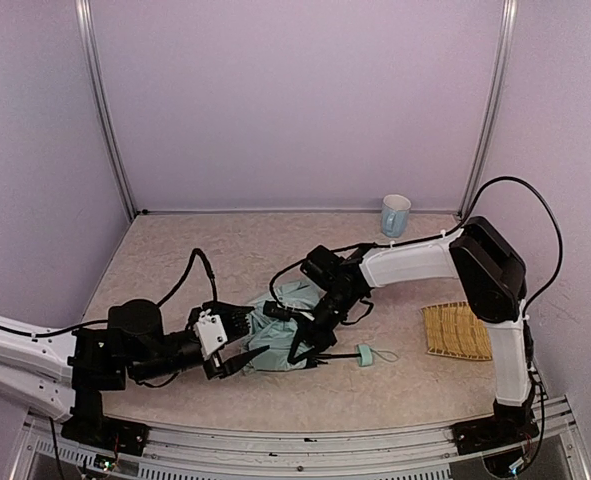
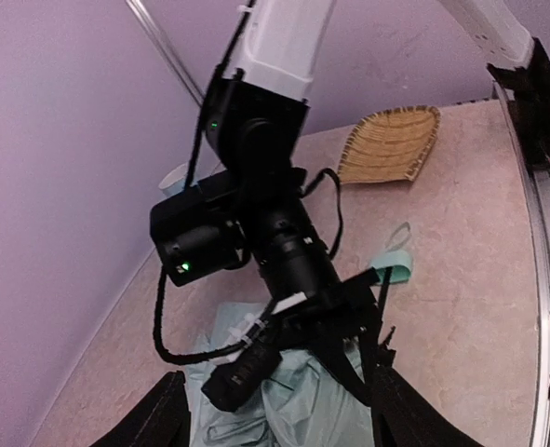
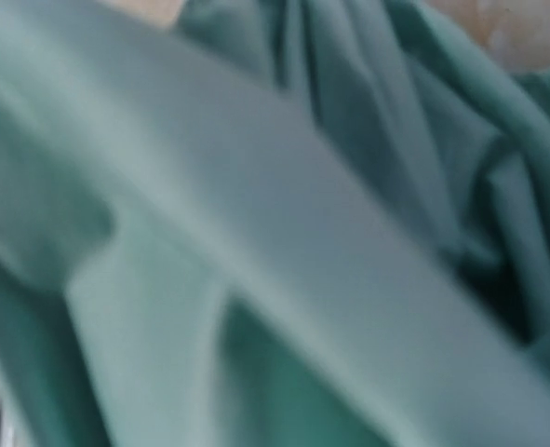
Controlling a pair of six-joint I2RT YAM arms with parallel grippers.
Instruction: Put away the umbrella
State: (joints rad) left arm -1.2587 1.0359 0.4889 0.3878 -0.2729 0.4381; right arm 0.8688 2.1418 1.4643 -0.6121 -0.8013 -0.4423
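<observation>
The umbrella point(image 1: 275, 330) lies collapsed on the table as a crumpled mint-blue bundle. Its thin black shaft runs right to the small mint handle point(image 1: 365, 353) with a wrist loop. My right gripper point(image 1: 310, 343) is pressed down into the bundle where the shaft comes out, shut on the umbrella point(image 3: 275, 223). Blurred fabric fills the right wrist view and hides the fingers. My left gripper point(image 1: 237, 348) is open at the bundle's left end. In the left wrist view the umbrella point(image 2: 302, 410) lies between its two black fingers point(image 2: 154, 419), and the handle point(image 2: 397, 270) shows beyond.
A pale blue mug point(image 1: 395, 214) stands at the back wall, right of centre. A woven yellow straw mat point(image 1: 457, 330) lies at the right, also the mat point(image 2: 391, 144) in the left wrist view. The right arm's wrist point(image 2: 265, 233) is close to the right of the left gripper.
</observation>
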